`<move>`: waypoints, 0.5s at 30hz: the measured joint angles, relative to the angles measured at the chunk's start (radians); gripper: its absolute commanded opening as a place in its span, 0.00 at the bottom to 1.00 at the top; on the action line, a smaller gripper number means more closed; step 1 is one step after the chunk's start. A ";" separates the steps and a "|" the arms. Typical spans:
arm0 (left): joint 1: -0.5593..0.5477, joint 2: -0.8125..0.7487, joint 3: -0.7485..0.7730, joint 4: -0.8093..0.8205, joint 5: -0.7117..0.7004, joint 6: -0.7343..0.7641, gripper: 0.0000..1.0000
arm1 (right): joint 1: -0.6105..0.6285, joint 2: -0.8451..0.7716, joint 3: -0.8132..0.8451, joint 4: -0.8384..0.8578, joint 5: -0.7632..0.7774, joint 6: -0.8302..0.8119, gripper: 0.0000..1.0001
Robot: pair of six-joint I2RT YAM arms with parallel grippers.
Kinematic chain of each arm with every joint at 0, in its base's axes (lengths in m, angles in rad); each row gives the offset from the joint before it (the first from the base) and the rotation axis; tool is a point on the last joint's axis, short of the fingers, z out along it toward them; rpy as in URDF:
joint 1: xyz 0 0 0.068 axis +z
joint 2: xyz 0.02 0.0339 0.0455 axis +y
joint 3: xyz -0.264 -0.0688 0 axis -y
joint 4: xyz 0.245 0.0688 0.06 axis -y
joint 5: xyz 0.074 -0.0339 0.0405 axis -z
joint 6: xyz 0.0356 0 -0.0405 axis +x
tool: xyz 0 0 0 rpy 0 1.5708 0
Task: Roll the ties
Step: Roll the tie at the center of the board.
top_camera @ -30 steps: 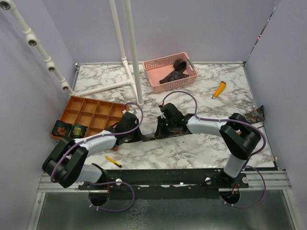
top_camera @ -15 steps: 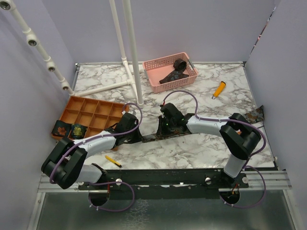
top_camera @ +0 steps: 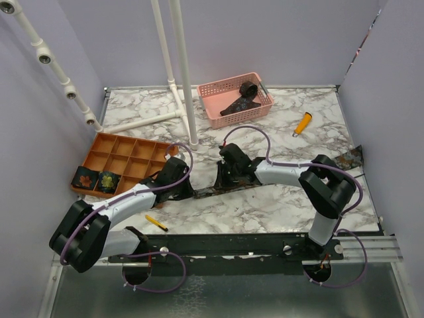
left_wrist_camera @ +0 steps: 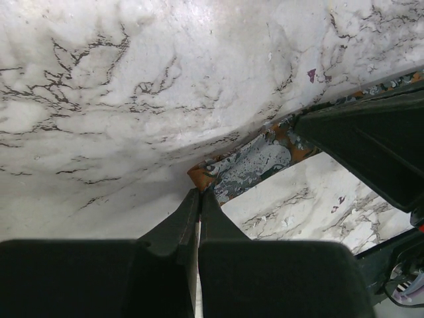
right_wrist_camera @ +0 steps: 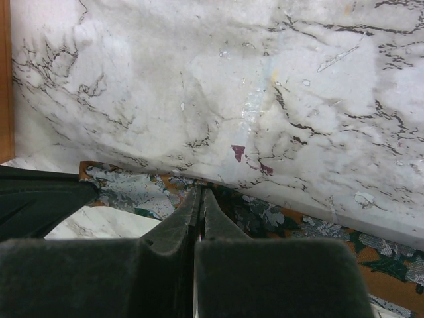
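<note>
- L gripper (left_wrist_camera: 199,193): jaws closed, no gap seen. Tips sit on the corner of the tie (left_wrist_camera: 255,159). Judged a thin pinch of fabric.
- R gripper (right_wrist_camera: 199,190): jaws closed, tips on the far edge of the same tie. Grip depth can't be read.
- Tie position: flat on the table (top_camera: 265,205), centre-near, running from the L gripper past the R gripper and on to the right. Not rolled yet.
- Risk 1: fabric slips out. Cause: only the edge is pinched and the cloth is smooth.
- Risk 2: loose or skewed coil. Cause: the long free tail to the right drags or twists during the roll.
- Risk 3: the grippers collide. Cause: they work close together on one short section.
- Other ties: rolled ties (top_camera: 85,177) in the near-left cells of the orange tray (top_camera: 126,149). More lie in the pink basket (top_camera: 225,81), far centre.
- Markings: no brand, label or text legible in any view.
</note>
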 measured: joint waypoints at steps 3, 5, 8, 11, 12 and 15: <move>-0.001 -0.026 0.000 -0.013 -0.012 0.001 0.00 | 0.000 -0.011 -0.016 0.017 0.000 0.001 0.00; -0.003 -0.033 0.002 -0.024 -0.021 0.004 0.00 | 0.000 -0.032 -0.035 0.016 0.001 0.002 0.00; -0.005 -0.033 0.002 -0.046 -0.031 0.011 0.00 | 0.000 -0.064 -0.045 -0.011 0.009 0.001 0.00; -0.007 -0.033 0.002 -0.056 -0.043 0.012 0.00 | 0.000 -0.094 -0.045 -0.021 0.011 0.000 0.00; -0.009 -0.033 0.002 -0.057 -0.049 0.013 0.00 | 0.000 -0.104 -0.045 -0.022 0.010 0.000 0.01; -0.013 -0.033 0.002 -0.063 -0.063 0.016 0.00 | 0.003 -0.117 -0.043 -0.022 0.003 0.000 0.06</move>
